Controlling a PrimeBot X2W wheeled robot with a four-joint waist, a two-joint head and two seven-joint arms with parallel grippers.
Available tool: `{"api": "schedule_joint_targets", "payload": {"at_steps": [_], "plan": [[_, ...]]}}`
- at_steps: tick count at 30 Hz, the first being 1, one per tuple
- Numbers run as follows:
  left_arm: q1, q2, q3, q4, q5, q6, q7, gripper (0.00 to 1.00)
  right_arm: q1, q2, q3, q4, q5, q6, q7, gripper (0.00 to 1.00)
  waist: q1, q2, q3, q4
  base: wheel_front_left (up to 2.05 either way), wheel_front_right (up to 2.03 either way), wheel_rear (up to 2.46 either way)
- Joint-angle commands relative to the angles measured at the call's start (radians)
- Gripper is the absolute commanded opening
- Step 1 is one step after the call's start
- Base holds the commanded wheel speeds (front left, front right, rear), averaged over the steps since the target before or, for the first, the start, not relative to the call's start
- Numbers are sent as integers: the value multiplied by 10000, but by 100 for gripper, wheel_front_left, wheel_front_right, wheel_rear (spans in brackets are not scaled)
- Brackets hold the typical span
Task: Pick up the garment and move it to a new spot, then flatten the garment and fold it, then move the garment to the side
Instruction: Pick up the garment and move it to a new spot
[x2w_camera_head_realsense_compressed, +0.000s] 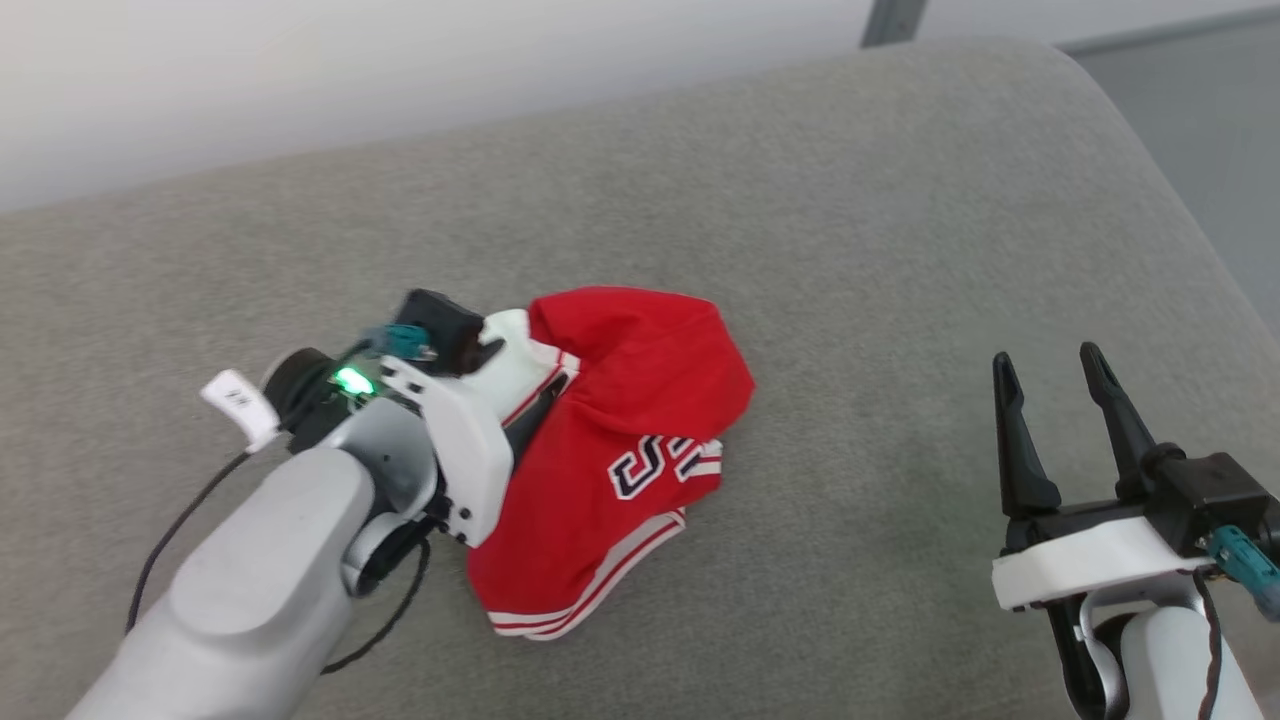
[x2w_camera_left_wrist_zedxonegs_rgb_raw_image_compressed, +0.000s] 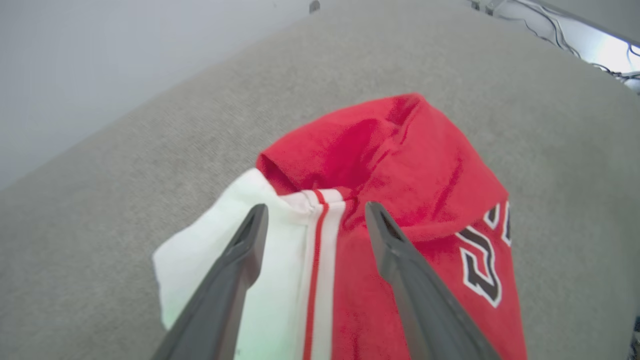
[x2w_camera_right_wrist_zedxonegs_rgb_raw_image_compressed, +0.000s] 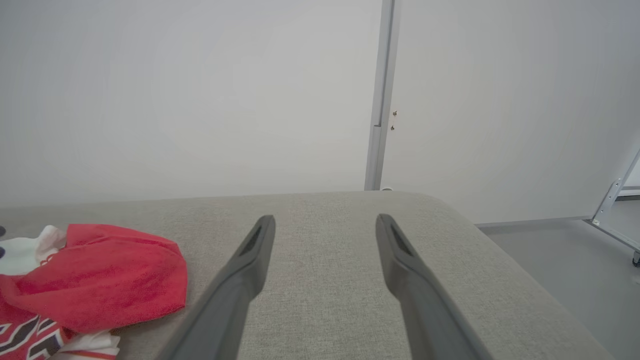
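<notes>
The garment (x2w_camera_head_realsense_compressed: 640, 400) lies crumpled on the grey cushion, red with a white sleeve end, striped trim and black, white-outlined lettering. My left gripper (x2w_camera_head_realsense_compressed: 520, 378) is at its left edge, open. In the left wrist view the garment (x2w_camera_left_wrist_zedxonegs_rgb_raw_image_compressed: 400, 165) lies under my left gripper (x2w_camera_left_wrist_zedxonegs_rgb_raw_image_compressed: 316, 209), whose fingers straddle the striped trim beside the white sleeve end without pinching it. My right gripper (x2w_camera_head_realsense_compressed: 1045, 356) stands open and empty at the lower right, well clear of the cloth. In the right wrist view my right gripper (x2w_camera_right_wrist_zedxonegs_rgb_raw_image_compressed: 325, 219) hovers over bare cushion, with the garment (x2w_camera_right_wrist_zedxonegs_rgb_raw_image_compressed: 100, 280) at the lower left.
The grey cushioned surface (x2w_camera_head_realsense_compressed: 850, 200) has rounded edges, with its corner at the upper right (x2w_camera_head_realsense_compressed: 1060, 70). A white wall (x2w_camera_right_wrist_zedxonegs_rgb_raw_image_compressed: 200, 100) and a grey post (x2w_camera_right_wrist_zedxonegs_rgb_raw_image_compressed: 380, 100) stand behind it. Floor (x2w_camera_right_wrist_zedxonegs_rgb_raw_image_compressed: 575, 260) lies off the right side.
</notes>
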Motion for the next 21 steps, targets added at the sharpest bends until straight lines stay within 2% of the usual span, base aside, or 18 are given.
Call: {"api": "schedule_joint_targets", "payload": {"at_steps": [1,10,21], "plan": [[252,114,204,-181,-168,129,-321,100,114,-83,16,-29,-99,-1,-48,100,0,0,-280,333,0,0,0],[1499,756,1197,-1339,-349,755,-2461,100,392,-431,73,-81,-97,-1,-48,100,0,0,-973,1236,0,0,0],[3274,1213,2141,-2078,-884,1455,-4145,100,715,-577,-52,-146,-193,-1,-48,100,0,0,-1629,2202,0,0,0]]}}
